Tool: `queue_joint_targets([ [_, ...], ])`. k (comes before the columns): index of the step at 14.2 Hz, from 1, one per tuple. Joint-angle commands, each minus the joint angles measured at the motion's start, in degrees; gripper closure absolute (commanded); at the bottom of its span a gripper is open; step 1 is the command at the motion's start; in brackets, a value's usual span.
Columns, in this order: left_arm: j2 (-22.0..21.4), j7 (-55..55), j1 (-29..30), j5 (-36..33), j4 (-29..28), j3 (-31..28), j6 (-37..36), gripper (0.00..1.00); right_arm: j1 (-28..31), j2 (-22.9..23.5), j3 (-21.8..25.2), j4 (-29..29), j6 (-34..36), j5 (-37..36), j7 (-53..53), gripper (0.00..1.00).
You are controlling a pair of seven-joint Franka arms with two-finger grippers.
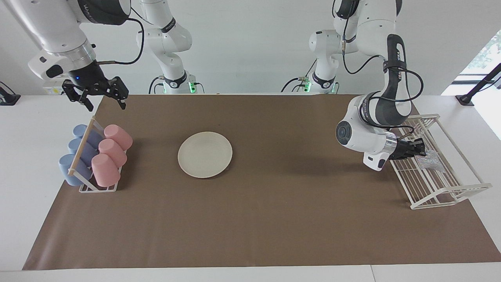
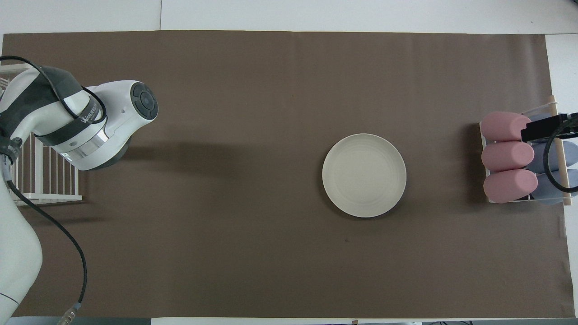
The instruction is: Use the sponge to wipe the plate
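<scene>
The cream-white plate [image 1: 205, 154] lies flat on the brown mat near the table's middle; it also shows in the overhead view [image 2: 364, 175]. The silvery sponge [image 1: 433, 161] lies in a white wire rack [image 1: 450, 192] at the left arm's end of the table. My left gripper [image 1: 420, 150] is down inside that rack, right at the sponge's edge; whether it holds the sponge does not show. In the overhead view the left arm's wrist hides the gripper and the sponge. My right gripper [image 1: 98, 94] is open and empty, raised over the mat's edge near the cup rack.
A small rack [image 1: 91, 187] with three pink cups [image 1: 112, 152] and three blue cups [image 1: 80, 154] lying on their sides stands at the right arm's end; it also shows in the overhead view [image 2: 508, 155]. The brown mat [image 1: 274, 219] covers most of the table.
</scene>
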State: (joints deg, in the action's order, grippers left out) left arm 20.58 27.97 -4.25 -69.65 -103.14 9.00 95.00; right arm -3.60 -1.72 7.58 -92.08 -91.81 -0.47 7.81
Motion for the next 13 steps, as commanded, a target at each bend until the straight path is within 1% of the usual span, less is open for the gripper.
queue_joint_targets([
  [1, 0.1, 0.5, 0.9, 0.6, -0.2, 0.5, 1.2, 0.31, 0.5, -0.8, -0.2, -0.6, 0.1, 1.2, 1.2, 0.00],
  [2, 0.1, 0.5, 1.0, 0.6, -0.2, 0.5, 1.3, 0.31, 0.5, -0.8, -0.3, -0.6, 0.0, 1.2, 1.1, 0.00],
  [3, 0.1, 0.5, 1.0, 0.6, -0.2, 0.5, 1.3, 0.24, 0.4, -0.8, -0.3, -0.6, 0.0, 1.2, 1.1, 0.00],
  [5, 0.0, 0.2, 1.0, 0.6, -0.2, 0.5, 1.3, 0.00, 0.5, -0.8, -0.3, -0.6, 0.0, 1.2, 1.2, 0.00],
  [8, -0.4, -0.3, 1.0, 2.3, 0.0, 0.5, 1.3, 0.00, 0.3, -0.8, -0.3, -0.6, 0.0, 1.2, 1.2, 0.00],
  [10, -1.1, -3.5, 1.0, 3.0, 0.7, 0.7, 1.4, 0.00, -0.1, -0.8, -0.3, -0.6, -0.1, 1.2, 1.0, 0.00],
  [11, -2.0, -5.6, 1.1, 5.7, 1.8, 0.7, 1.6, 0.00, -0.1, -0.8, -0.3, -0.6, 0.0, 1.2, 1.0, 0.00],
  [13, -3.5, -10.5, 1.1, 16.0, 6.3, 0.4, 2.2, 0.00, -0.1, -0.8, -0.2, -0.6, 0.1, 1.2, 1.1, 0.00],
])
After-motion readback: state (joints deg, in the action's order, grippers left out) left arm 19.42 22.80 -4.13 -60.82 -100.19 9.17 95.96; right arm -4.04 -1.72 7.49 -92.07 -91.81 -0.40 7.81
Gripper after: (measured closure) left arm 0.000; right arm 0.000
